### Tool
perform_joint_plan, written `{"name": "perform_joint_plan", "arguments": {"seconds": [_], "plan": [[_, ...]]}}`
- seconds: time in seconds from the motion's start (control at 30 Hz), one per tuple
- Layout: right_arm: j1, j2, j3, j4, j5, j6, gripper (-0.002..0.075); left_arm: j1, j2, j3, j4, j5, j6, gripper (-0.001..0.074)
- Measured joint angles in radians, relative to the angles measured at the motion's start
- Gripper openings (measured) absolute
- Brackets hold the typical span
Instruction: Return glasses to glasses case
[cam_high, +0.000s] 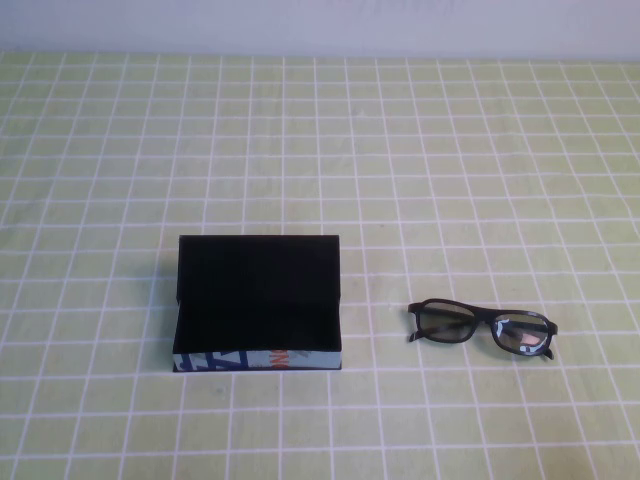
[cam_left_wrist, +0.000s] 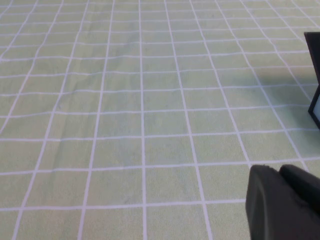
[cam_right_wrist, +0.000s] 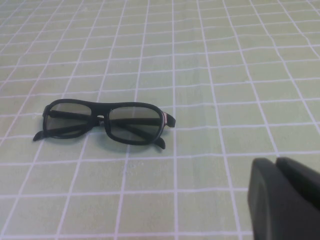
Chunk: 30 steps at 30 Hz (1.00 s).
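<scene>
Green checked cloth with thin white lines covers the whole table, and a pale wall runs along its far edge. With the glasses case as the landmark: it sits left of the table's middle, open, its black lid standing up along the far side, its black inside bare, and its patterned light blue front wall facing the robot. Just to the right of the case, apart from it by a strip of bare cloth, lie the glasses, folded, lenses upright, set at a slight angle to the case's front edge. Wide stretches of cloth lie open beyond the case, to its left, and on the near side of it. From the left wrist, the left gripper shows as a dark block low over the cloth, one corner of the case at the frame's edge; its jaws are shut on nothing. From the right wrist, the right gripper sits near the glasses, not touching them; its jaws are shut on nothing too.
</scene>
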Motion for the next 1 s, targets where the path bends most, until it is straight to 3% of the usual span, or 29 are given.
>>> {"name": "perform_joint_plan", "arguments": {"seconds": [0.63, 1.0], "plan": [[0.0, 0.0, 0.0, 0.028, 0.0, 0.0, -0.0011, 0.0, 0.0, 0.0, 0.0, 0.0, 0.0, -0.0002], [0.0, 0.0, 0.0, 0.42, -0.068, 0.0, -0.0011, 0.0, 0.0, 0.0, 0.0, 0.0, 0.0, -0.0002]]}}
